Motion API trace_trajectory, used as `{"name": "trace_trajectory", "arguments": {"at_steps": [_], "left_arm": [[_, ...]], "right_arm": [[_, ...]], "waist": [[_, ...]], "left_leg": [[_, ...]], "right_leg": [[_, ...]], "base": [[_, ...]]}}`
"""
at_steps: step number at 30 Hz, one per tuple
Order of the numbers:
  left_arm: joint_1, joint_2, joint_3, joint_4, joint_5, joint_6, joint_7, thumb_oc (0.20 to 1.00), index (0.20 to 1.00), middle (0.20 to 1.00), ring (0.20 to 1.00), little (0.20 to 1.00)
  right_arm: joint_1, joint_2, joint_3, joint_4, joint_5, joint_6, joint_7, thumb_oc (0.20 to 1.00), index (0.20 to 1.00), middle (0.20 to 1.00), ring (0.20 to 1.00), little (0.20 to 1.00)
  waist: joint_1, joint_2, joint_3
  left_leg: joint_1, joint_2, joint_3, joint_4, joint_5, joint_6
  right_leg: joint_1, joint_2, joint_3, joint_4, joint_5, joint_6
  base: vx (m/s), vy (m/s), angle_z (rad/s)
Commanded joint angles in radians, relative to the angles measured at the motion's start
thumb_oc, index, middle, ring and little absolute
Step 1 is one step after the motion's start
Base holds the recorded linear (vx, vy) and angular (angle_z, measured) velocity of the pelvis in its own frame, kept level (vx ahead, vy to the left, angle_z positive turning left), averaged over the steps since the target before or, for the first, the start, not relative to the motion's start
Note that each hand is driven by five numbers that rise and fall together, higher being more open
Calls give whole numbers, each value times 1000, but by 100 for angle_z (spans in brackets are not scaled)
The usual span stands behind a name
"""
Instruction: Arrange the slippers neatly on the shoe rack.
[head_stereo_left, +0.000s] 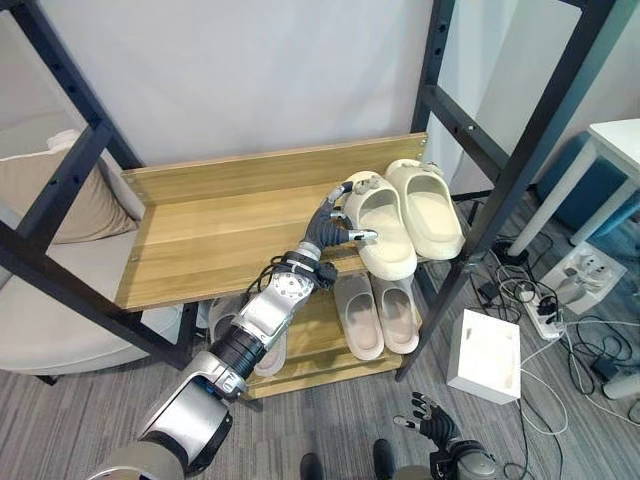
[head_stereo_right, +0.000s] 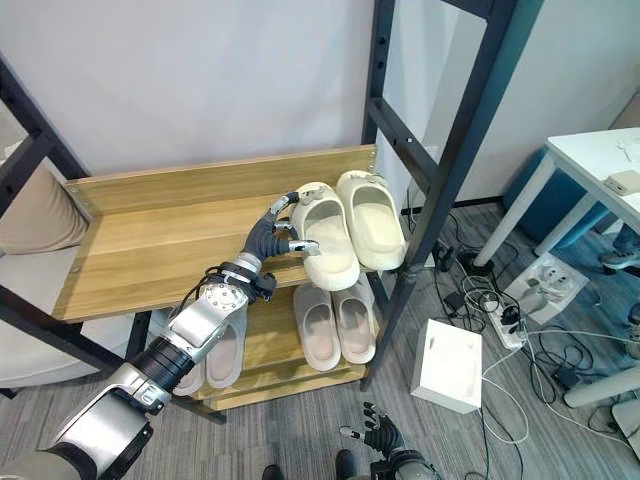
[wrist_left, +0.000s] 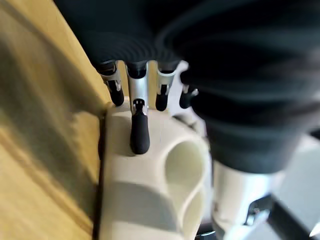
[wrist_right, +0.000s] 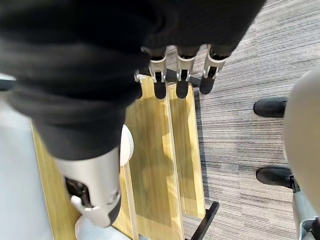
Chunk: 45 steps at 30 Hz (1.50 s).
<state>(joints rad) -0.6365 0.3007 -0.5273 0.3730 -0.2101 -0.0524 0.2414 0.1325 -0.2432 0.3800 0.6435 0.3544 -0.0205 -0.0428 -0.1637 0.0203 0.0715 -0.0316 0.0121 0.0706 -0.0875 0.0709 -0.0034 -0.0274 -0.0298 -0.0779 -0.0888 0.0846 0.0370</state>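
Two cream slippers lie side by side at the right end of the wooden upper shelf (head_stereo_left: 220, 240), toes toward the wall. My left hand (head_stereo_left: 333, 224) is open against the nearer one (head_stereo_left: 385, 228), fingers along its left side and thumb on its edge. In the left wrist view, straight fingers (wrist_left: 139, 132) rest on that slipper (wrist_left: 150, 190). The other cream slipper (head_stereo_left: 432, 208) sits just to its right. A beige pair (head_stereo_left: 377, 315) lies on the lower shelf, and another slipper (head_stereo_left: 222, 318) shows beside my forearm. My right hand (head_stereo_left: 435, 420) hangs open low over the floor.
Black metal posts (head_stereo_left: 505, 160) frame the rack. On the grey floor to the right are a white box (head_stereo_left: 485, 355), a power strip (head_stereo_left: 548, 320) and tangled cables. A cushion (head_stereo_left: 85, 205) lies at the left, and a white table (head_stereo_left: 620, 140) stands far right.
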Motion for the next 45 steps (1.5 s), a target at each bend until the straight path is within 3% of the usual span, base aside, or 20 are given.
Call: {"name": "trace_trajectory", "arguments": {"at_steps": [1, 16, 26, 32, 38, 45], "left_arm": [[-143, -51, -28, 112, 66, -25, 7, 1000, 1000, 1000, 1000, 1000], [-250, -18, -26, 317, 121, -2, 109, 1000, 1000, 1000, 1000, 1000], [-384, 51, -38, 408, 174, -7, 214, 1000, 1000, 1000, 1000, 1000], [-393, 73, -39, 374, 257, -7, 294, 1000, 1000, 1000, 1000, 1000], [-304, 119, -26, 172, 360, -13, 286, 1000, 1000, 1000, 1000, 1000], [-210, 116, 40, -42, 320, -69, 280, 1000, 1000, 1000, 1000, 1000]], "right_arm": [[-12, 7, -22, -36, 12, -53, -15, 1000, 1000, 1000, 1000, 1000], [47, -16, -43, -76, 28, -72, -36, 1000, 1000, 1000, 1000, 1000], [73, -36, -38, -93, 39, -99, -48, 1000, 1000, 1000, 1000, 1000], [69, -42, -39, -96, 45, -124, -64, 1000, 1000, 1000, 1000, 1000], [62, -23, -40, -91, 47, -130, -56, 1000, 1000, 1000, 1000, 1000], [25, 1, -23, -69, 40, -130, -48, 1000, 1000, 1000, 1000, 1000]], "waist": [[-22, -13, 36], [-49, -19, 31], [-69, -26, 24], [-72, -30, 27], [-52, -34, 28], [-25, -43, 24]], "left_leg": [[78, -24, 16, 0, -194, 16], [72, -16, 42, 0, -196, 12], [75, -10, 62, 0, -198, 9], [83, -9, 63, 0, -200, 9], [86, -11, 51, 0, -200, 11], [84, -17, 29, 0, -195, 12]], "right_leg": [[55, -1, -23, 1, -183, 56], [35, 5, -1, 1, -178, 60], [29, 11, 18, 1, -174, 64], [36, 12, 18, 1, -175, 64], [45, 8, 7, 1, -175, 65], [52, 5, -12, 1, -173, 62]], "base": [[0, 0, 0], [8, -4, -5], [1, -11, -7], [-17, 1, -6], [-26, 7, -1], [-30, 6, 8]]}}
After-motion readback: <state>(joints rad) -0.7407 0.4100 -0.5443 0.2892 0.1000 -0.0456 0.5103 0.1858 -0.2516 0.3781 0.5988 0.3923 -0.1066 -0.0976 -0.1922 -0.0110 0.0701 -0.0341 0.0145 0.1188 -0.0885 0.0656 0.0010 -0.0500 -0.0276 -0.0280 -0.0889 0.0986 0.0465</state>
